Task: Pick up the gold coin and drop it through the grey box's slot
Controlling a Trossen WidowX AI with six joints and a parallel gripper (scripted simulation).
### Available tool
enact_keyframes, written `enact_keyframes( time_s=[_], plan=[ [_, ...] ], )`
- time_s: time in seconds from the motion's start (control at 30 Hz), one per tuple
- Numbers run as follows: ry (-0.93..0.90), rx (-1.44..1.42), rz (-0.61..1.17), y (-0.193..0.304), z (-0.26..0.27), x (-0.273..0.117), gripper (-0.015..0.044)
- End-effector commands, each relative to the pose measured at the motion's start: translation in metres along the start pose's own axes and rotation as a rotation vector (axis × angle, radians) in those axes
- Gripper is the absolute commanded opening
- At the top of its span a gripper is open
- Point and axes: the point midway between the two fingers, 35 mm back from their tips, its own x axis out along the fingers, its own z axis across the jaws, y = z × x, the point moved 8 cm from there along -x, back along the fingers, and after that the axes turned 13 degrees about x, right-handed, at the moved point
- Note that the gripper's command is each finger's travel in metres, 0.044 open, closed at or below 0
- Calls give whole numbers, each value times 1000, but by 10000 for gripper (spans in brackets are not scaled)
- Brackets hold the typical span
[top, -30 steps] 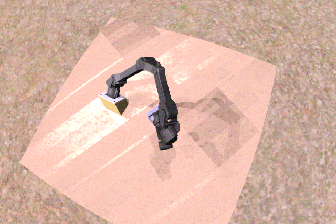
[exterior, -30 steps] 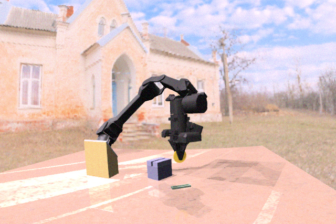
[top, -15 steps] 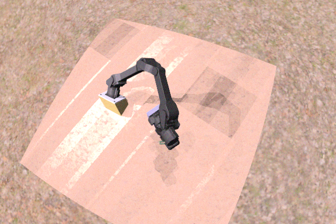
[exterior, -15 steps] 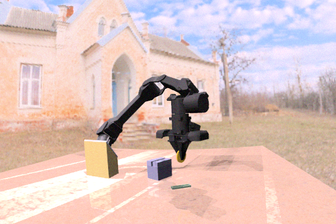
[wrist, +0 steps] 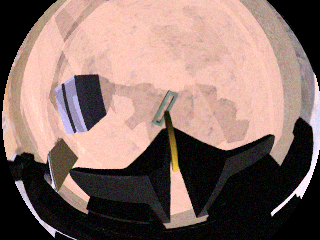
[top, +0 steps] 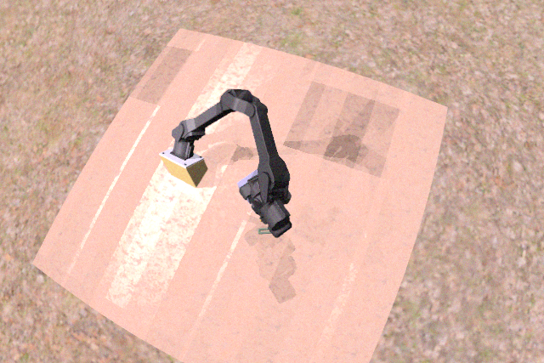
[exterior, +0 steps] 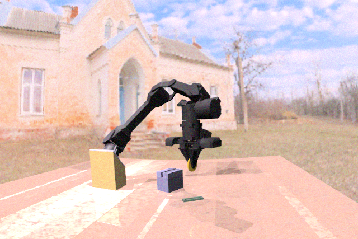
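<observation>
Holding the gold coin point(exterior: 192, 165) edge-on, my gripper point(exterior: 192, 163) has its fingers pinched nearly together on it, well above the table point(exterior: 260, 190). Down and to its left I see the grey box point(exterior: 169, 179), slot up. Below it, nearer my exterior camera, lies the green holder point(exterior: 192, 198).

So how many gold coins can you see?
1. The gold coin is pinched on its edge in the gripper, up in the air to the right of the grey box. The green holder has none. The closed box's inside is hidden.
</observation>
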Motion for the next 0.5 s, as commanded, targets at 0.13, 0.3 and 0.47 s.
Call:
enact_keyframes(
  time_s=[0.13,0.3,0.47],
  plan=[
    [1,-1,2,-5,21,-3,0],
    [0,0,2,-8,33,-4,0],
    [0,4,2,-10,45,-4,0]
  ],
)
